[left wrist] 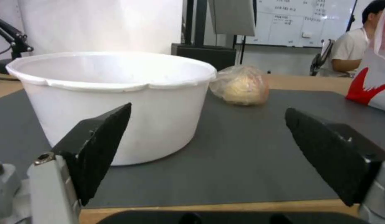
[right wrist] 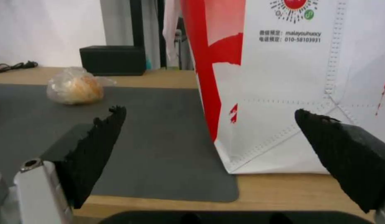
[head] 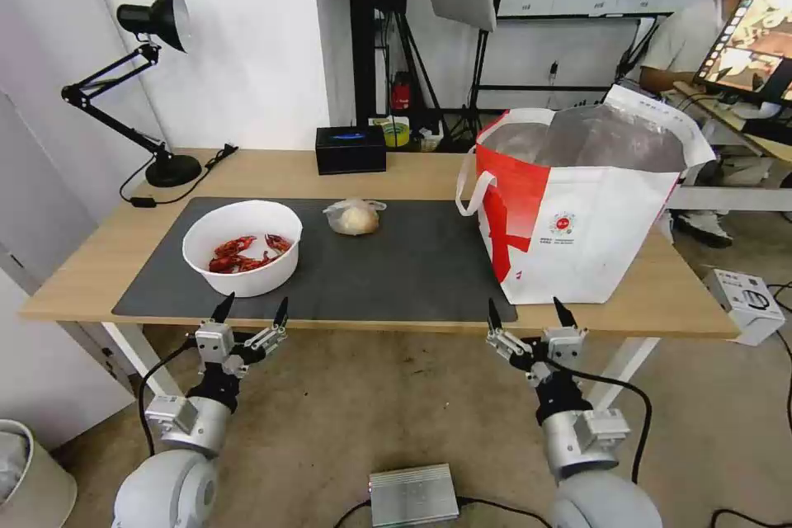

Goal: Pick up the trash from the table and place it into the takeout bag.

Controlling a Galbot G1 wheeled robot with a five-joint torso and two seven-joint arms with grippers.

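Table item: bowl of crayfish shells on the mat's left end, straight ahead of my left gripper, jaws spread, off the near edge; right gripper, likewise spread, fronts the takeout bag.

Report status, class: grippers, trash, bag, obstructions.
Left gripper open, short of white bowl. Right gripper open, before takeout bag. Clear bag with beige lump on mat. Nothing blocking.
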